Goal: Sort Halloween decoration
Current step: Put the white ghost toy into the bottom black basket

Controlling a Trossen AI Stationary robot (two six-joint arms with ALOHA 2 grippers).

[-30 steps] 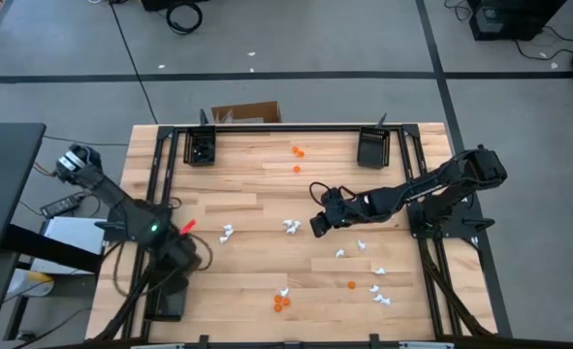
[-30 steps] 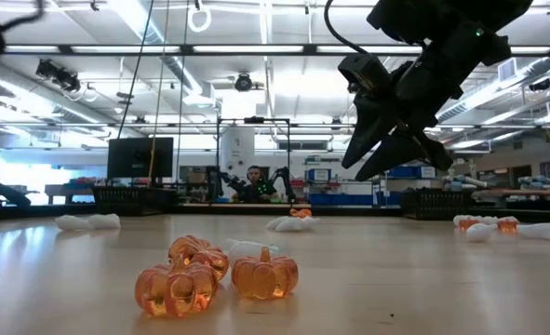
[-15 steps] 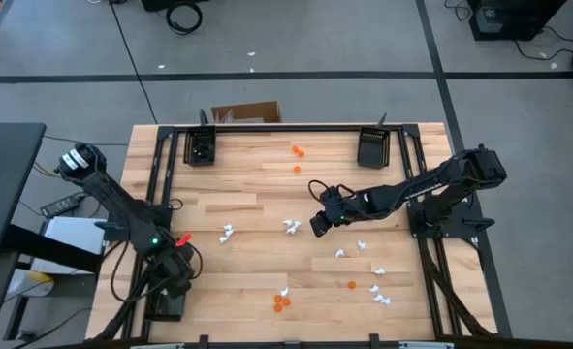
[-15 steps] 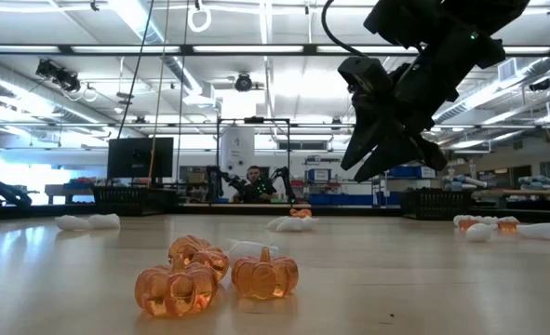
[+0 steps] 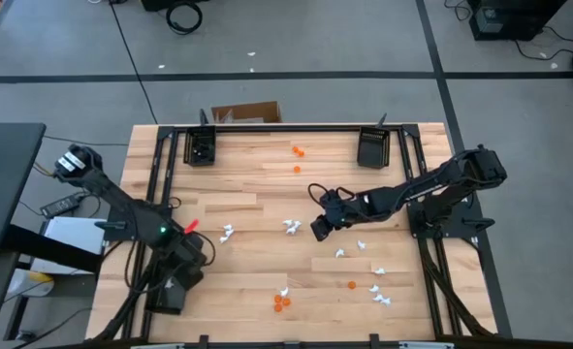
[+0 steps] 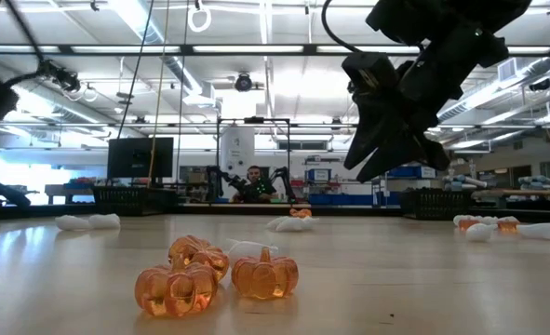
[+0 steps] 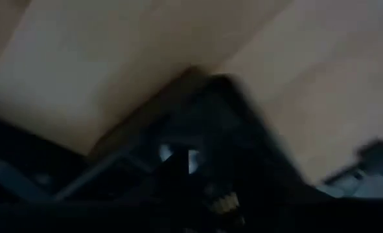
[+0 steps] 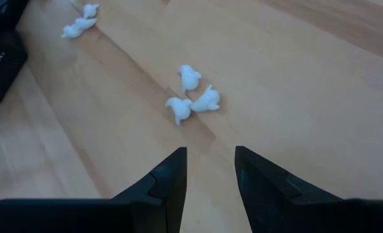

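Low view: translucent orange pumpkin trinkets [image 6: 217, 274] lie clustered; right gripper [image 8: 209, 169] spread, left's state unclear.

I count six orange pumpkins [image 5: 282, 302], roughly twelve white ghosts [image 5: 292, 227], three black trays [image 5: 371, 148] on my tabletop [image 5: 257, 194].

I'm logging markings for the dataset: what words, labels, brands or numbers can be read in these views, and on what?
None can be read.
Cardboard box behind the table: no visible print.
Black trays: no label shows.
Signs in the room behind, low view: too small and blurred to read.
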